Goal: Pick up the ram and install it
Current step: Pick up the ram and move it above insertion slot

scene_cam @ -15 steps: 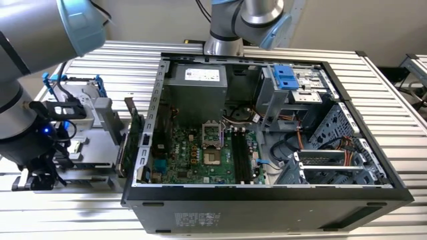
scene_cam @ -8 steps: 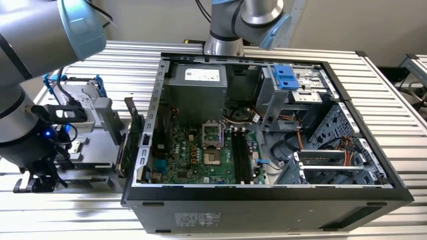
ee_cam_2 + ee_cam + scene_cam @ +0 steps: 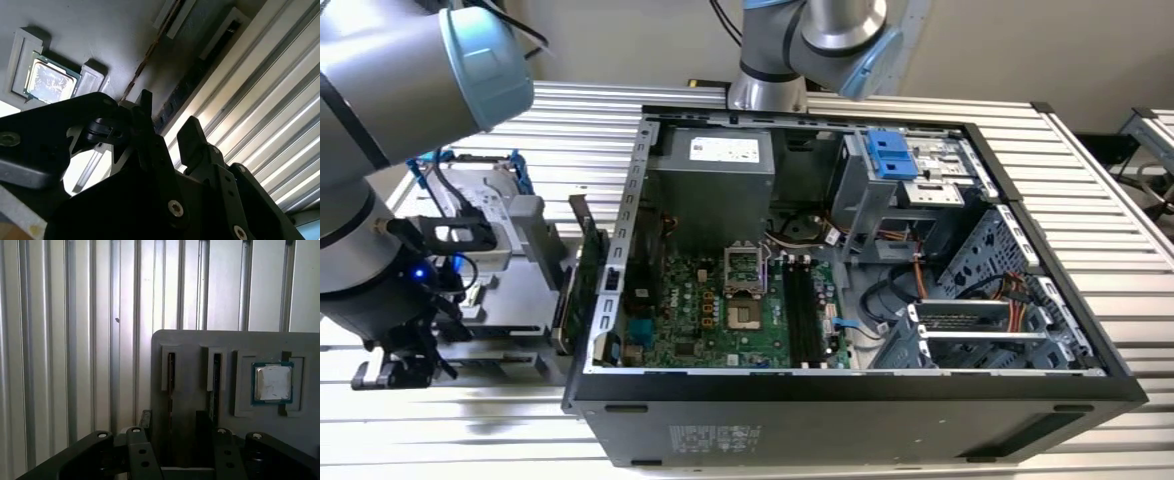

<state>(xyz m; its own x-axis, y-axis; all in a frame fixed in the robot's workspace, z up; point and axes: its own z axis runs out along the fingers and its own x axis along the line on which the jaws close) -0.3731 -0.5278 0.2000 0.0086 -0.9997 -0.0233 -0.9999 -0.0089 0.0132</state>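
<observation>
My gripper (image 3: 398, 368) hangs low at the exterior view's left, beside a grey holder (image 3: 507, 285) outside the open computer case (image 3: 854, 395). In the first wrist view the holder (image 3: 190, 347) has two narrow slots, and a thin dark stick, the ram (image 3: 215, 390), stands edge-on in one. The gripper (image 3: 181, 456) is open, its fingers apart and over the holder's edge. In the second wrist view the ram's dark edge (image 3: 192, 80) runs down toward the gap of the gripper (image 3: 167, 117). The fingers hold nothing. The motherboard's black slots (image 3: 807, 310) lie inside the case.
A processor chip (image 3: 272, 382) sits in a pocket of the holder, beside the slots. An upright green card (image 3: 582, 262) stands between the holder and the case wall. A second arm's base (image 3: 767, 85) rises behind the case. The slatted metal table (image 3: 1107, 200) surrounds everything.
</observation>
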